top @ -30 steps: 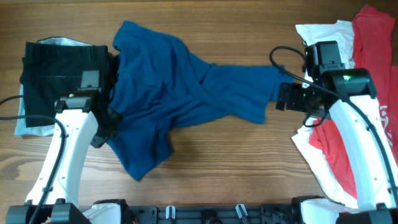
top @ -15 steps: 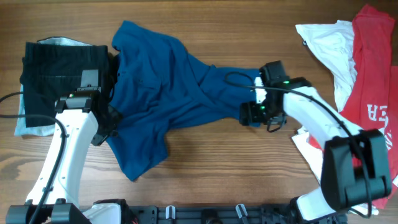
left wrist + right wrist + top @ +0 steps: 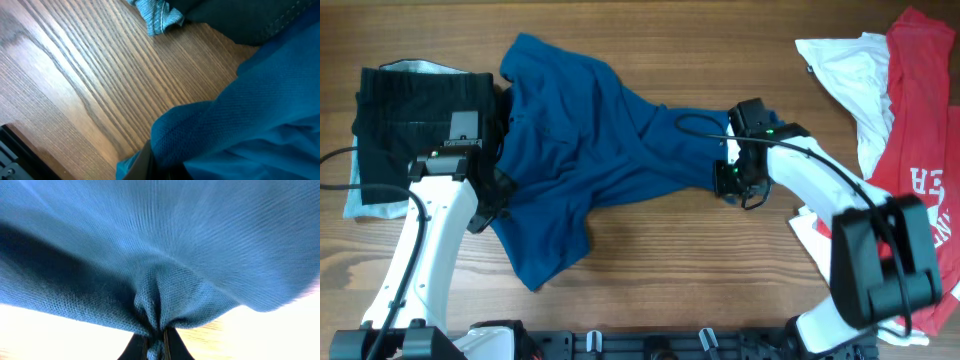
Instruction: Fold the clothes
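Note:
A crumpled blue shirt (image 3: 590,140) lies spread across the middle of the wooden table. At its lower left edge my left gripper (image 3: 485,205) is shut on a fold of the blue cloth (image 3: 240,120), which fills the lower right of the left wrist view. My right gripper (image 3: 725,178) sits at the shirt's right end. In the right wrist view the right gripper (image 3: 156,342) pinches a bunched ridge of blue shirt (image 3: 165,245) between its dark fingers.
A folded black garment (image 3: 415,115) lies at the far left on a pale blue one (image 3: 360,200). A white shirt (image 3: 845,60) and a red shirt (image 3: 920,110) are heaped at the right edge. Bare wood (image 3: 680,260) runs along the front.
My right arm has swung left from beside the red and white heap to the blue shirt's right end, and its gripper has shut on the cloth. The left arm has not moved.

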`<state>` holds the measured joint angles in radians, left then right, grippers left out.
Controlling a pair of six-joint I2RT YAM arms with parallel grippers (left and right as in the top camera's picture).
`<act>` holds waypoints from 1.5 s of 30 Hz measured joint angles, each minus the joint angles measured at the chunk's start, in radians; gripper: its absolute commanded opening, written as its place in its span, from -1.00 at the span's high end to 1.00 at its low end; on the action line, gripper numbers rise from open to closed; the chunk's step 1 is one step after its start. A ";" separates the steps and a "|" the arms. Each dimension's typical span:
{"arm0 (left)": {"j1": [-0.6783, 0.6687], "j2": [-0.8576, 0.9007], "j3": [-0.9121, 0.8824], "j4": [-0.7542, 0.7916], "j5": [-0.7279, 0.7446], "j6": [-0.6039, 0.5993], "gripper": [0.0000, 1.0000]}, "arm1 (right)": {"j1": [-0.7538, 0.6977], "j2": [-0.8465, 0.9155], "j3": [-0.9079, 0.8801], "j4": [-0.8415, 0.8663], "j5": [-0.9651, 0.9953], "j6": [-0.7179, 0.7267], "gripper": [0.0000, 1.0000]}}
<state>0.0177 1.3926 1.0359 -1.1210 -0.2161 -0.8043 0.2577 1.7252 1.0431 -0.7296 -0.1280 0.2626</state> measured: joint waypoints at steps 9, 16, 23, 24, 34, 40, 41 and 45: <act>0.000 0.000 0.000 -0.018 0.000 0.004 0.92 | -0.187 -0.109 0.180 0.509 0.082 0.191 -0.88; 0.000 0.000 0.000 -0.016 0.000 0.025 0.92 | -0.196 -0.047 0.163 0.155 0.073 0.078 -0.84; 0.000 0.000 0.000 -0.011 0.000 0.026 0.92 | -0.195 -0.047 0.058 -0.023 0.166 0.058 -0.46; 0.000 0.000 0.000 -0.011 0.000 0.026 0.92 | -0.195 -0.047 0.039 -0.022 0.171 0.065 -0.40; 0.000 0.000 0.000 -0.005 0.000 0.026 0.92 | -0.195 -0.047 -0.120 0.241 0.150 0.092 -0.37; 0.000 0.000 0.000 -0.004 0.000 0.026 0.92 | -0.195 -0.047 -0.161 0.316 0.147 0.089 -0.35; 0.000 0.000 0.000 -0.004 0.000 0.026 0.92 | -0.195 -0.044 -0.161 0.323 0.146 0.080 -0.29; 0.000 0.000 0.000 -0.003 0.000 0.026 0.92 | -0.195 -0.005 -0.162 0.345 0.111 0.024 0.50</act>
<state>0.0177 1.3930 1.0359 -1.1240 -0.2161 -0.7780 0.0628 1.7199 0.8810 -0.3847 -0.0174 0.2867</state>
